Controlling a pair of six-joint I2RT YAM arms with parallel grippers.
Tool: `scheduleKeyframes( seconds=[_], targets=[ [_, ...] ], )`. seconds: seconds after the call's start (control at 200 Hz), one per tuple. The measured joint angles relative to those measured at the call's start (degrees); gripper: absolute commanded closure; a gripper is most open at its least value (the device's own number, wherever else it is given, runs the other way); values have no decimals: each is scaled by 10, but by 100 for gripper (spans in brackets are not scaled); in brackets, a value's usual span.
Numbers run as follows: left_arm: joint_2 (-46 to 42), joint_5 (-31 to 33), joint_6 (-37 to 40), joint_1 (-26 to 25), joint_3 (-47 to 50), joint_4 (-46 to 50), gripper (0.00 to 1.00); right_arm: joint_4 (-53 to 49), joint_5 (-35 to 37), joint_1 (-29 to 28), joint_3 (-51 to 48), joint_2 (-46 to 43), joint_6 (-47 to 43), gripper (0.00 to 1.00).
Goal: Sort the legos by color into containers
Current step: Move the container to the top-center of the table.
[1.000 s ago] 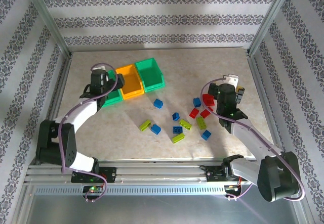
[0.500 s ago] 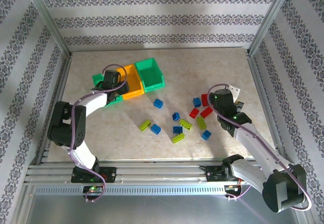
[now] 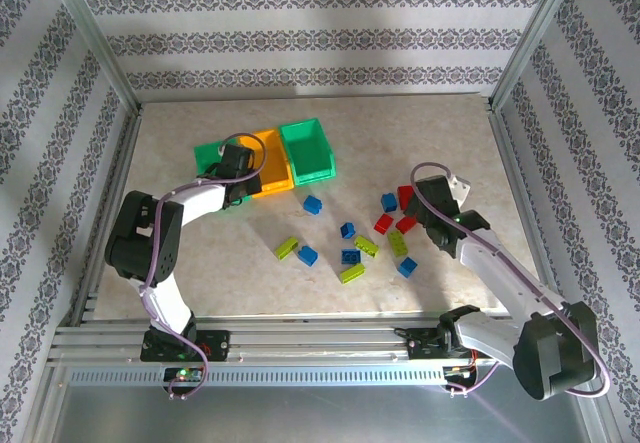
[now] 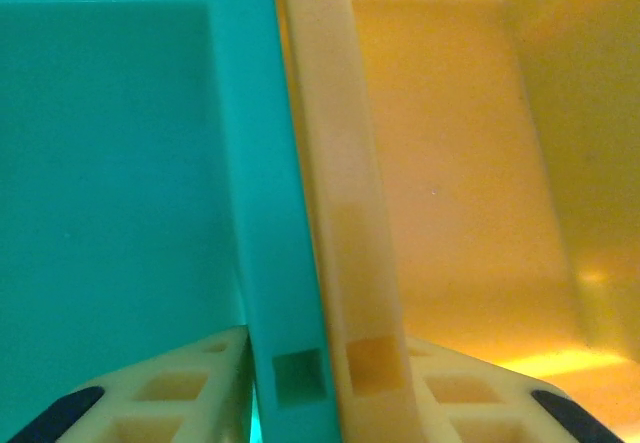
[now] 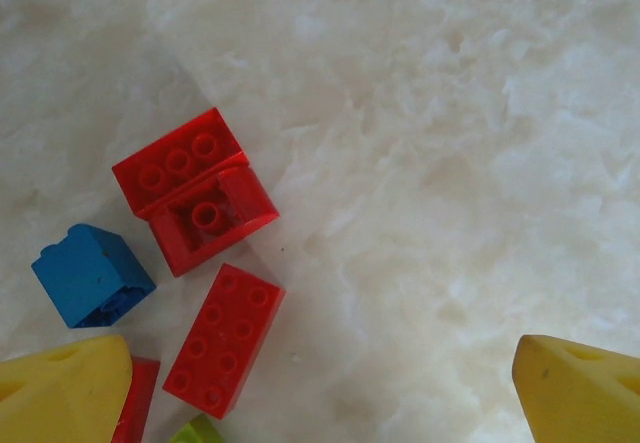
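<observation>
Three containers stand in a row at the back left: a green one (image 3: 207, 152), an orange one (image 3: 275, 175) and a second green one (image 3: 302, 127). My left gripper (image 3: 232, 169) straddles the touching walls of the left green container (image 4: 265, 213) and the orange one (image 4: 340, 213), its fingers (image 4: 180, 388) pressed against them. Blue (image 3: 313, 204), yellow-green (image 3: 287, 248) and red (image 3: 383, 223) legos lie scattered mid-table. My right gripper (image 3: 427, 206) hangs open over bare table just right of the red legos (image 5: 225, 333), with a blue lego (image 5: 92, 273) beside them.
Aluminium frame posts and patterned walls close in the table on three sides. A metal rail (image 3: 320, 333) runs along the near edge by the arm bases. Open tabletop lies behind the containers and at the front left.
My left gripper has moved right onto the shared walls and closed on them; the row of containers has shifted and turned. My right gripper has dropped lower beside the red legos, still open.
</observation>
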State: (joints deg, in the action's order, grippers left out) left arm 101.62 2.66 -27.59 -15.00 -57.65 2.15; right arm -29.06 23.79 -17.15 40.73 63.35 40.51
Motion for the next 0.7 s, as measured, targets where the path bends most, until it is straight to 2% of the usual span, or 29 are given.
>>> scheduleKeyframes(
  seconds=[0.46,0.7],
  targets=[
    [-16,27,-43,-74,16,0,69,-16,-71,2,26,83,49,25],
    [-16,17,-80,-84,16,0,57,-9,-102,20,26,113,62,35]
  ],
)
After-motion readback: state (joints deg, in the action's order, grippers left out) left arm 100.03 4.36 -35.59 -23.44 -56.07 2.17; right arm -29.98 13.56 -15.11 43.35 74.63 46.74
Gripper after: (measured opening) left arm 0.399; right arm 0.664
